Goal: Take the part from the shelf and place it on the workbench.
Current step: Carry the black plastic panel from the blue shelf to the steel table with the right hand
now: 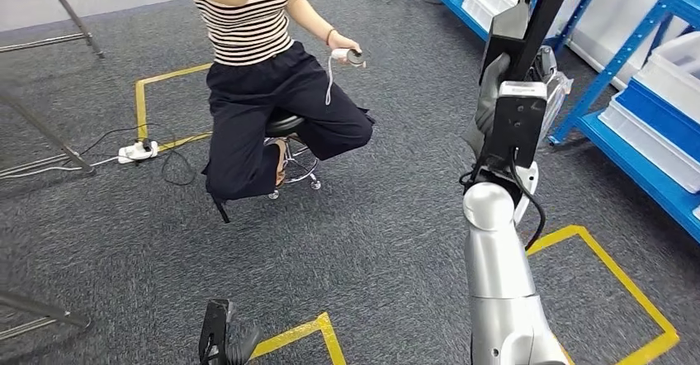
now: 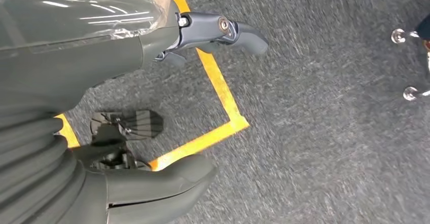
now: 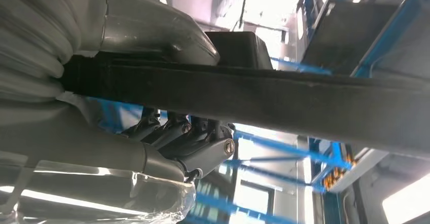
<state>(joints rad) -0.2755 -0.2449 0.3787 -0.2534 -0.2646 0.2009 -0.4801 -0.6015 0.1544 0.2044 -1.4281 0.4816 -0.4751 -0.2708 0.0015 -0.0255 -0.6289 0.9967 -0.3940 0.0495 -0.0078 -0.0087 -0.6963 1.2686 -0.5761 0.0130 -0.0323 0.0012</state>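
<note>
Gripping a long black part (image 1: pixel 541 6), the right hand (image 1: pixel 495 92) stood raised just beside the blue shelf (image 1: pixel 652 171) in the head view, with the part rising past the frame's upper edge. White bins (image 1: pixel 673 80) sat on the shelf. A person (image 1: pixel 264 76) on a stool (image 1: pixel 289 138) sat well apart from the shelf across the grey carpet (image 1: pixel 396 241), holding a small controller (image 1: pixel 351 55). Yellow floor tape (image 1: pixel 615 274) lay near the shelf.

From the left wrist view, the left hand (image 2: pixel 167 82) hung above the carpet (image 2: pixel 329 133), far from the shelf, its fingers (image 2: pixel 228 31) and thumb (image 2: pixel 162 183) apart and holding nothing, over a yellow tape corner (image 2: pixel 228 122).

From the right wrist view, the right hand (image 3: pixel 167 107) wrapped the black part (image 3: pixel 284 102), thumb on one side and dark fingers (image 3: pixel 192 143) on the other, with the shelf's blue frame (image 3: pixel 284 158) behind.
</note>
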